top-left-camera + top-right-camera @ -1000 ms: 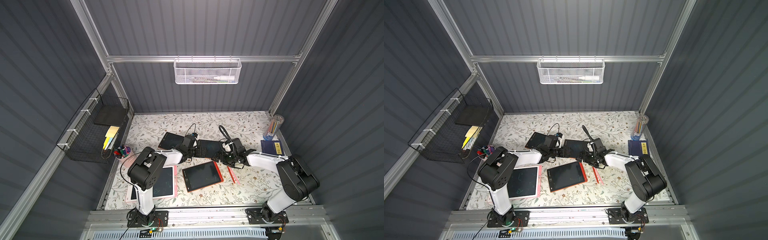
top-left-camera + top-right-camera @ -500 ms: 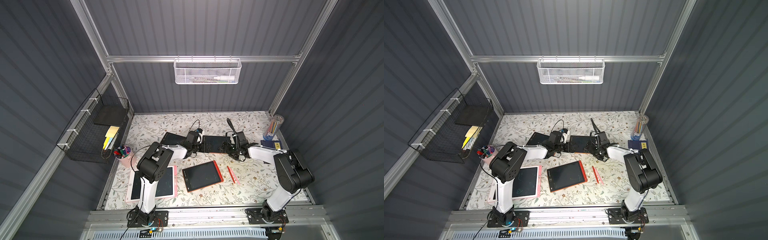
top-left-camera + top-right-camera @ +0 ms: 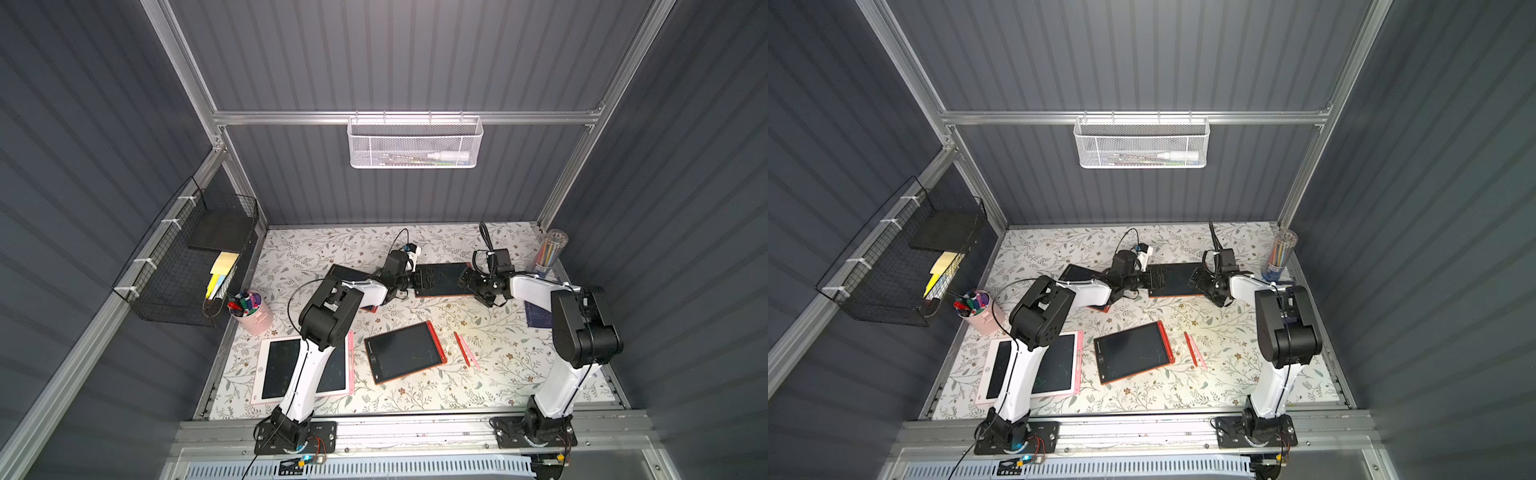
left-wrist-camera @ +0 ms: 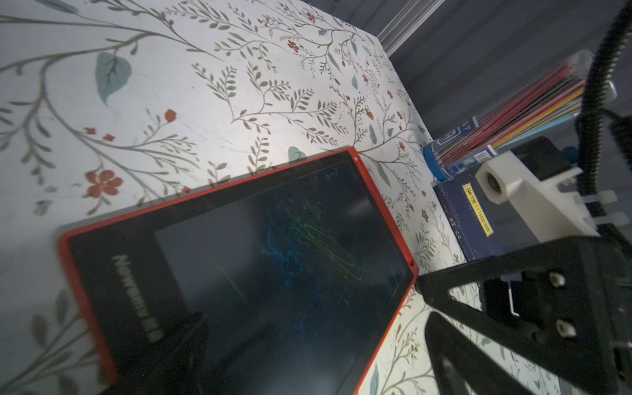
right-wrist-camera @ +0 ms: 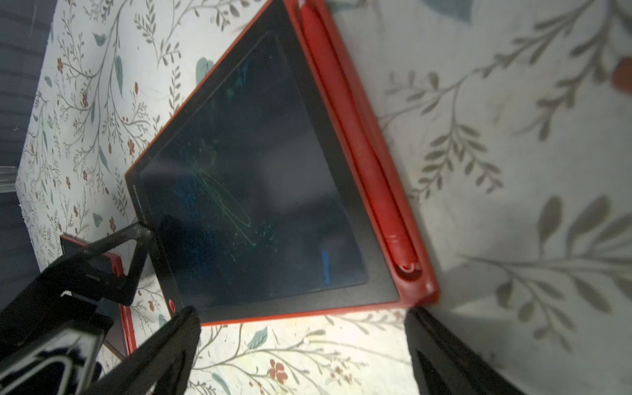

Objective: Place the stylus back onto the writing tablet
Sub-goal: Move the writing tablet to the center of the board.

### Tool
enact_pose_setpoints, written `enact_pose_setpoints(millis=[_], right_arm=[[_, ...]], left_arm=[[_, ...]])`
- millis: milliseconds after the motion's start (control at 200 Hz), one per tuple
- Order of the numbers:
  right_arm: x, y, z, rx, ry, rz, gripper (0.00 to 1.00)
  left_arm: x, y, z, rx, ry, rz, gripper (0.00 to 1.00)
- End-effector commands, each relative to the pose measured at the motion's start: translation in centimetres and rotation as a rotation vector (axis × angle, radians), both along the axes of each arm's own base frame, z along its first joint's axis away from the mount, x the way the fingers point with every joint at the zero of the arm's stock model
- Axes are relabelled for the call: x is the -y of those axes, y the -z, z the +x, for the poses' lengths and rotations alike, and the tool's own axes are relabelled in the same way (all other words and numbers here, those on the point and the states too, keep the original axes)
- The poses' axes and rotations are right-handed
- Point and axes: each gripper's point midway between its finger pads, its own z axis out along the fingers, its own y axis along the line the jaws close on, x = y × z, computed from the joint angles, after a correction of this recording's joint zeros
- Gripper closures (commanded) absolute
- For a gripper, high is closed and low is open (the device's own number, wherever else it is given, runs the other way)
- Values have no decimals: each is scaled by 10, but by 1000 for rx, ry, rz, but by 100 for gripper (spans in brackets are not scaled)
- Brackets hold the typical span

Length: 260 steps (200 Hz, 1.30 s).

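A red writing tablet [image 3: 442,279] [image 5: 260,178] lies at the back of the table, with a red stylus [image 5: 359,147] seated in its side slot. My left gripper [image 3: 424,277] [image 4: 314,355] is open over the tablet's logo end. My right gripper [image 3: 467,279] [image 5: 307,345] is open just off the opposite short edge, with only table between its fingers. A second red tablet [image 3: 403,352] lies nearer the front. To its right a loose red stylus [image 3: 462,348] and a pink one [image 3: 474,362] rest on the table.
A pink tablet [image 3: 274,365] lies front left under my left arm, and another dark tablet [image 3: 345,272] sits behind it. A pink marker cup [image 3: 251,311] stands at the left edge. A pencil tube [image 3: 548,253] and a blue book [image 3: 538,318] are at the right.
Both grippers have moved toward the back of the table, and the red tablet between them has shifted back and to the right. Both grippers stayed open.
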Motion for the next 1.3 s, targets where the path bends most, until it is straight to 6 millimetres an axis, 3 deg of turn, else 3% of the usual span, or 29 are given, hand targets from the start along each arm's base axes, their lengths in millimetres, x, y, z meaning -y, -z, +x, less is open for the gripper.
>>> enact_pose_setpoints(millis=[0,140,310,495,700,715,745,850,991,1296], right_arm=[[6,14,-6,-53,-1,0,4],[6,1,-10,-22,-28,-9,5],[-9,-15,-29,16,-123,28,10],[-54,-35,-40,64,-272,120,10],[-106,-47,-33,86,-362,115,6],[-110,-47,-32,87,-367,116,6],[-116,-48,-31,88,-374,118,5],[-139,-44,-24,82,-401,130,5],[-166,-42,-12,84,-422,149,5],[-205,-28,1,66,-446,129,2]], left_arm=[[14,-16,-1,24,19,-53,1],[7,-39,3,64,-9,-46,1],[-14,-87,14,135,-102,-26,1],[-67,-107,23,187,-244,89,1],[-126,-131,8,233,-367,249,1],[-134,-118,3,209,-381,285,1],[-147,-114,-1,198,-411,322,1],[-179,-123,-19,191,-469,359,1],[-207,-135,-37,188,-522,385,1],[-225,-109,-73,94,-492,438,1]])
